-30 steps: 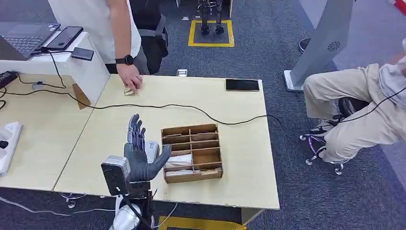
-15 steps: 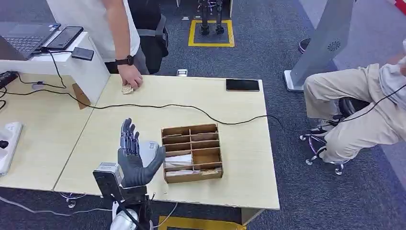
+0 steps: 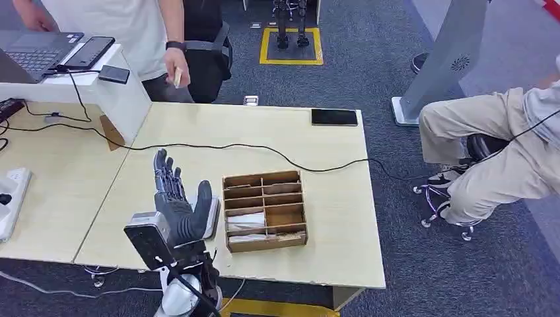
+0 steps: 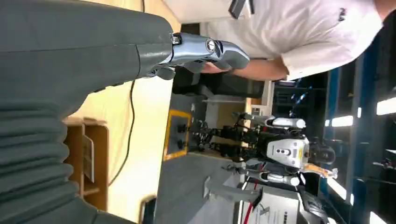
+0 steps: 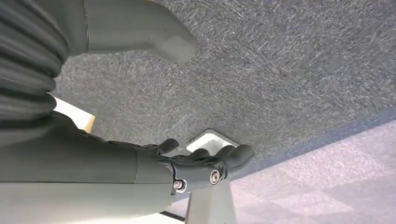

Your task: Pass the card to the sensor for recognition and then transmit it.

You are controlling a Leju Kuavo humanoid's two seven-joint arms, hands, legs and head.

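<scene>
Above the near edge of the table (image 3: 317,257), just beside the wooden tray (image 3: 265,210), the left hand (image 3: 177,205) is raised with fingers spread and palm turned sideways, holding nothing; the pose reads as an offered or receiving palm rather than a grasp. Partly hidden behind that hand lies a pale flat device (image 3: 212,212), touching the tray's side; it is probably the sensor, though its face cannot be read. The card (image 3: 177,77) is well apart from the robot, pinched in the person's hand (image 3: 174,66) beyond the far table edge, so judging from this the card has left the robot and the hand-over step looks done or nearly so. The tray holds pale cards in its near compartments, presumably the stock for further passes. A black cable (image 3: 264,150) crosses the table between the tray and a dark phone (image 3: 334,117) at the far edge. The right hand (image 5: 196,163) hangs over grey carpet, fingers loosely apart and holding nothing, apparently parked because this task needs one arm. Next move likely calls for raising the left hand further beside the tray.
</scene>
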